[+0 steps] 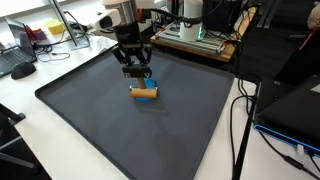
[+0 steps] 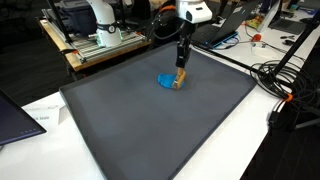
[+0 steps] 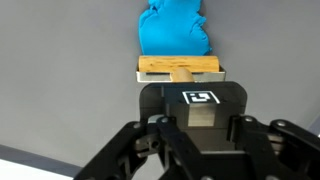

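A small wooden roller (image 3: 180, 67) is held by its stem over a large dark grey mat (image 1: 95, 125), close to a crumpled blue object (image 3: 172, 30). My gripper (image 3: 182, 80) comes straight down onto the roller, and its jaws appear shut on the roller's middle stem. A black plate with a square marker hides the fingertips in the wrist view. In both exterior views the gripper (image 1: 140, 78) (image 2: 181, 70) stands upright over the roller (image 1: 145, 92) (image 2: 178, 83), with the blue object (image 2: 164, 80) beside it, near the mat's far part.
The mat (image 2: 150, 130) covers most of a white table. Cables (image 1: 240, 115) hang off one side. A laptop (image 2: 15, 115) sits by a mat corner. Equipment racks (image 1: 195, 30) and another white robot (image 2: 100, 18) stand behind the mat.
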